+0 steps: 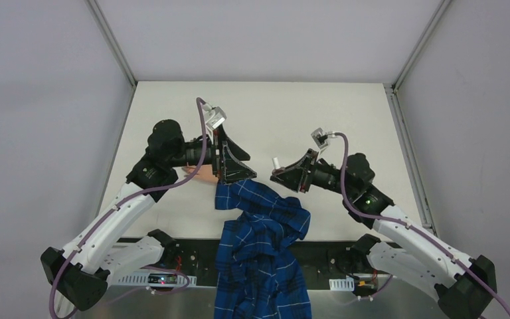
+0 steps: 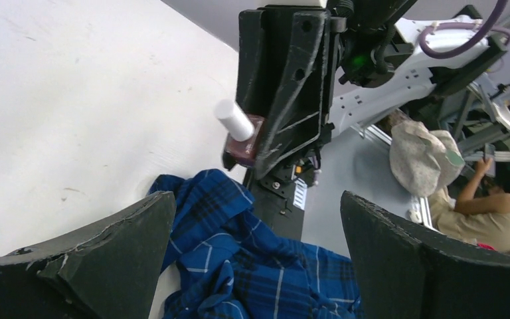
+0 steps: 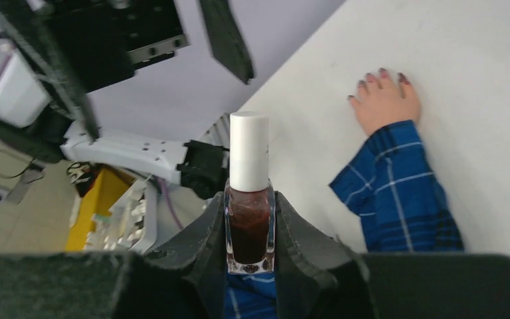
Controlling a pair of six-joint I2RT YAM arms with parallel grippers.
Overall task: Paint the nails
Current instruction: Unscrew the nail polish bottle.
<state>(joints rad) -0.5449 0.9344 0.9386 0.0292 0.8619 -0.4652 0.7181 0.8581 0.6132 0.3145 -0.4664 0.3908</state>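
- On the table (image 1: 172,106), a plaid sleeve (image 1: 259,219) ends in a pale hand (image 3: 385,103) lying flat.
- Left gripper (image 1: 234,163) gapes wide, empty; right gripper (image 1: 285,174) clamps the polish bottle (image 3: 248,226).
- Bottle holds dark red polish, seemingly near full; white cap (image 3: 248,149) on, so uncapping likely comes next.
- Nails (image 3: 378,74), dark reddish-purple, tip that hand.

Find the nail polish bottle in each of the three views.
Top external: polish bottle right of centre, in the right gripper.
Left wrist: upper centre, white cap pointing up-left.
Right wrist: bottom centre, upright.
Shared landmark: blue plaid sleeve.
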